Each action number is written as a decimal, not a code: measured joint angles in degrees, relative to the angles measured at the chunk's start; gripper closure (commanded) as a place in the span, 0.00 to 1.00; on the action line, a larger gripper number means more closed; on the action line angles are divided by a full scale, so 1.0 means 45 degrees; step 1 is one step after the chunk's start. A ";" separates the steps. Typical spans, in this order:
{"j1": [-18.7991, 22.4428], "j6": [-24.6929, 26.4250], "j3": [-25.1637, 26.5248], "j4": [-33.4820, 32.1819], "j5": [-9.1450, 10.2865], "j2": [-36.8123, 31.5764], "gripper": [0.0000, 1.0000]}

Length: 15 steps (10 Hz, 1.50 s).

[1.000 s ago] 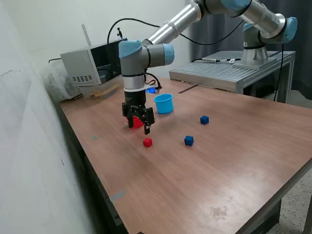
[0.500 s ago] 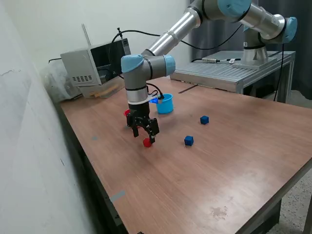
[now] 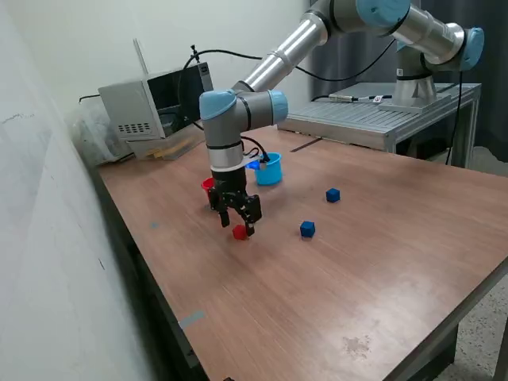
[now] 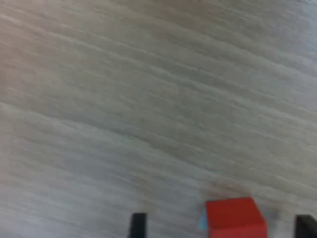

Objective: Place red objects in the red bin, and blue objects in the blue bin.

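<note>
While the gripper (image 3: 238, 221) hung with jaws wide around the red cube (image 3: 239, 232) on the table (image 3: 373, 278), near the red cup (image 3: 209, 185), pickup was underway; closing appeared next.

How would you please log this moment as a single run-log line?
phase: reaching | gripper: jaws open, straddling red cube on table | held: nothing | loose: two blue cubes
</note>
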 measured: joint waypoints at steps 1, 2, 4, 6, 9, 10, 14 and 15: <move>0.0063 -0.0057 -0.0002 0.0001 0.0000 -0.0003 1.00; 0.0111 -0.0102 -0.0011 0.0001 0.0002 -0.0003 1.00; 0.0161 -0.0140 0.0005 0.0002 -0.0009 -0.0114 1.00; 0.0168 -0.0149 0.0236 0.0013 -0.0006 -0.0666 1.00; 0.0147 -0.0150 0.1055 0.0020 -0.0025 -0.1895 1.00; 0.0088 -0.0151 0.1344 0.0017 -0.0053 -0.2294 1.00; -0.1187 -0.0297 0.2189 0.0031 -0.0406 -0.3428 1.00; -0.1475 -0.0373 0.2309 0.0046 -0.0504 -0.3508 1.00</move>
